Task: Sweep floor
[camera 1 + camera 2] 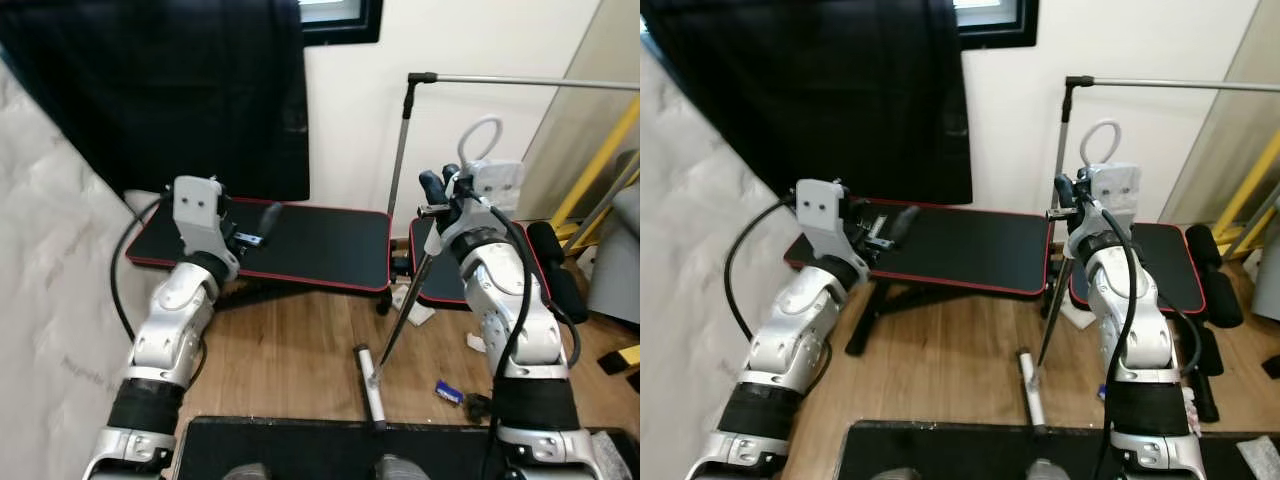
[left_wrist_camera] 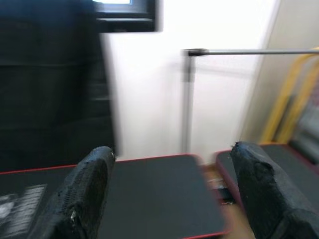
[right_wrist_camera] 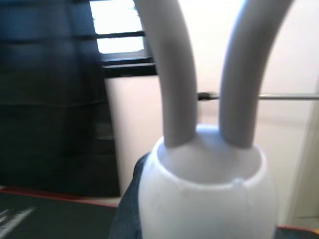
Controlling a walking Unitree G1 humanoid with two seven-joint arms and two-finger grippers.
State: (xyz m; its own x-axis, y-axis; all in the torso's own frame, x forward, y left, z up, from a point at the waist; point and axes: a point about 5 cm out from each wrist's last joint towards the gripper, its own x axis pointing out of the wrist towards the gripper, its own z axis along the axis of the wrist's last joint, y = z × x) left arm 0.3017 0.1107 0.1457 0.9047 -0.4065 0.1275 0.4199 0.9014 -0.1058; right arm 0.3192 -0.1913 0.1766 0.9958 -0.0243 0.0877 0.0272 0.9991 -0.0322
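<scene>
Landmark: the black red-edged bench (image 1: 310, 240) against the wall; every place below is given from it.
Right gripper (image 1: 445, 195): you have it raised over the gap at the bench's right end, its fingers closed round the top of the broom handle (image 1: 408, 300), just under the white hanging loop (image 1: 478, 135).
Broom head (image 1: 371, 385): on the wood floor (image 1: 280, 355) in front of the bench's right end, handle slanting up from it to your right gripper.
Left gripper (image 2: 169, 194): you hold it above the bench's left half, fingers spread wide, nothing between them.
Debris: a white scrap (image 1: 420, 313) by the bench's right foot; a small blue item (image 1: 448, 391) further out on the floor, to the right of the broom head.
Clothes rail (image 1: 500, 80): its upright stands behind the bench's right end, close to the broom handle.
Second pad (image 1: 1160, 262): right of the bench, under your right arm.
Risk 1: your grip sits at the very top of the handle, so a hard stroke could lever the head off the floor or twist the handle loose.
Risk 2: swinging the handle back could knock it against the rail upright or the bench edge.
Risk 3: pushing forward could drive scraps under the bench, where the head may snag on its legs.
</scene>
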